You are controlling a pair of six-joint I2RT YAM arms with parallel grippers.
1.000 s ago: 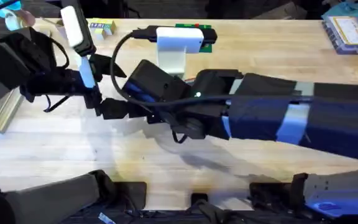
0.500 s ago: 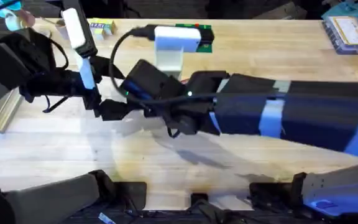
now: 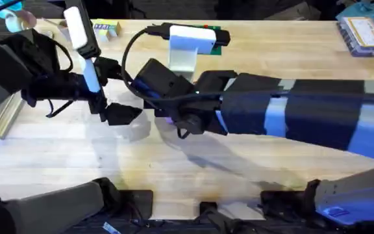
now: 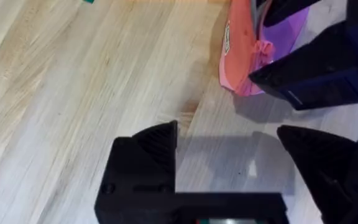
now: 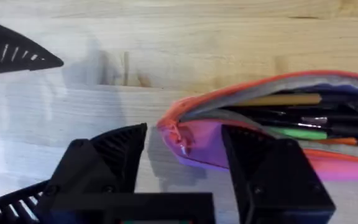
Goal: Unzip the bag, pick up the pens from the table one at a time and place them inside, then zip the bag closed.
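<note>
- Your right gripper sits low over the table, its black fingers spread, with the end of the pink pencil pouch lying between them. The pads do not appear to press the fabric, but they are closing on it.
- In the right wrist view the pouch is unzipped: its mouth gapes, showing purple lining and several pens lying lengthwise inside, among them a tan one, a green one and an orange one.
- Your left gripper hangs above bare wood with its fingers apart and nothing between them.
- From the left wrist camera you see the pouch just beyond that gripper, with a black finger of the right gripper touching its near end.
- In the overhead view your right arm reaches across the middle towards the left arm, covering the pouch; the two grippers meet left of centre.
</note>
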